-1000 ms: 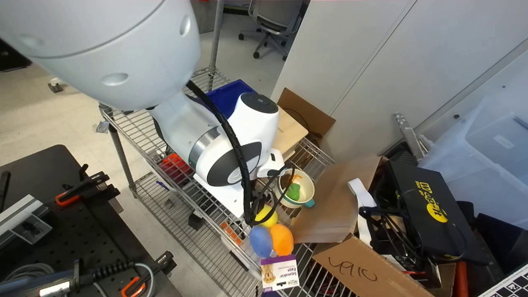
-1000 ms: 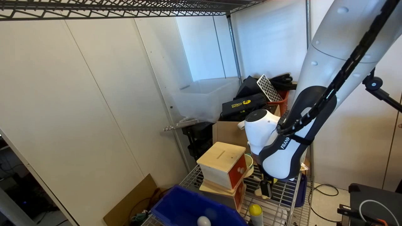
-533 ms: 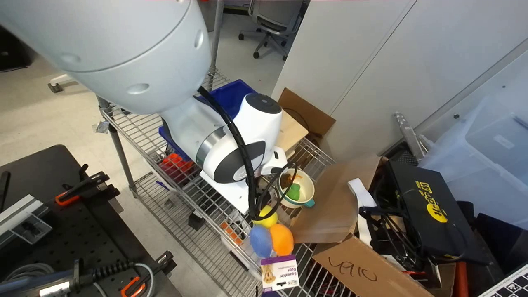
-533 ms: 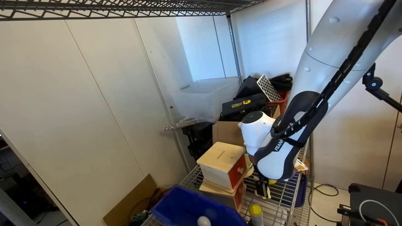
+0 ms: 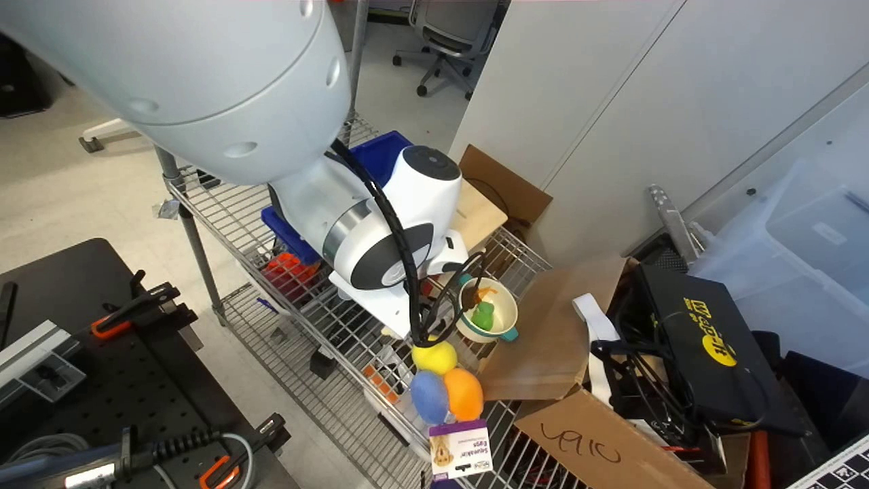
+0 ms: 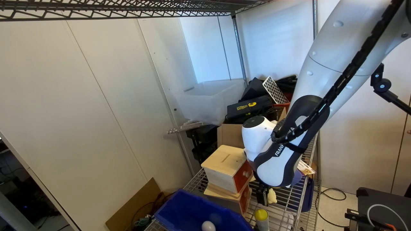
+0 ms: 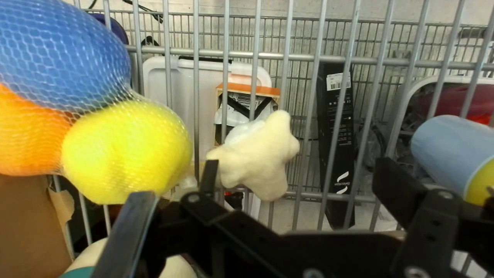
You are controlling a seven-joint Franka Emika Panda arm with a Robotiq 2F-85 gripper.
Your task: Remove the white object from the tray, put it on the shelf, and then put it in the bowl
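Hanging over the wire shelf (image 7: 301, 58), the jaws are seen spread wide, with nothing gripped. By one fingertip (image 7: 209, 175) a cream-white star (image 7: 260, 158) is partly overlapped where it lies on the wires; whether it is touched cannot be told. A white ball (image 6: 208, 226) is contained in the blue tray (image 6: 189, 207), so which of the two is meant by the task is uncertain. If the jaws are lowered off-centre, the star could be nudged away or a wire hooked. Being so near, the netted yellow egg (image 7: 127, 150) could be snagged too. Farther out, the bowl (image 5: 504, 299) might be tipped by the drooping cable (image 5: 408, 272), whose loop is seen across its rim; with coloured pieces (image 5: 483, 316) already inside, anything added could be rolled out. On the card (image 5: 460, 451) "Squeakin' Eggs" can be read, and on the arm (image 6: 321, 73) most of "FRANKA"; the handwriting on the carton (image 5: 597, 424) cannot be made out for sure.
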